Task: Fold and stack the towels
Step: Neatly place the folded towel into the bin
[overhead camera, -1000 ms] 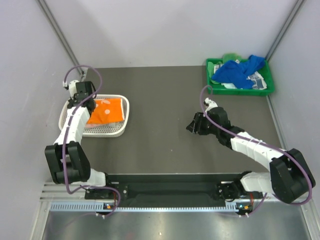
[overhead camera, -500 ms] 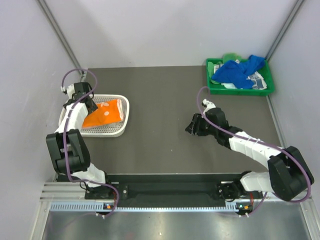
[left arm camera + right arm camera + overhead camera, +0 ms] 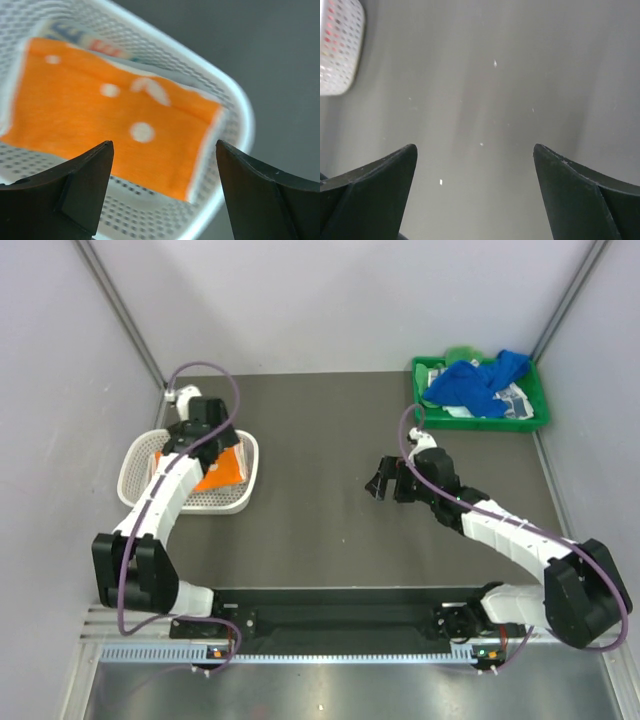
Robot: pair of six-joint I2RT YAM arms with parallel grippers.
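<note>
L tool (image 3: 164, 150) open over folded orange towel (image 3: 100, 112); R tool (image 3: 475, 152) open, empty, nearer blue towel (image 3: 468, 383) lying far-right in green tray (image 3: 482, 423).

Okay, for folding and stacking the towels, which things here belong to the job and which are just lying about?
Job:
- orange towel, folded in the white basket
- lettered towel under it
- blue towel, crumpled in the green tray
- printed white cloth beneath it
- white basket
- green tray

Lying about:
- nothing
</note>
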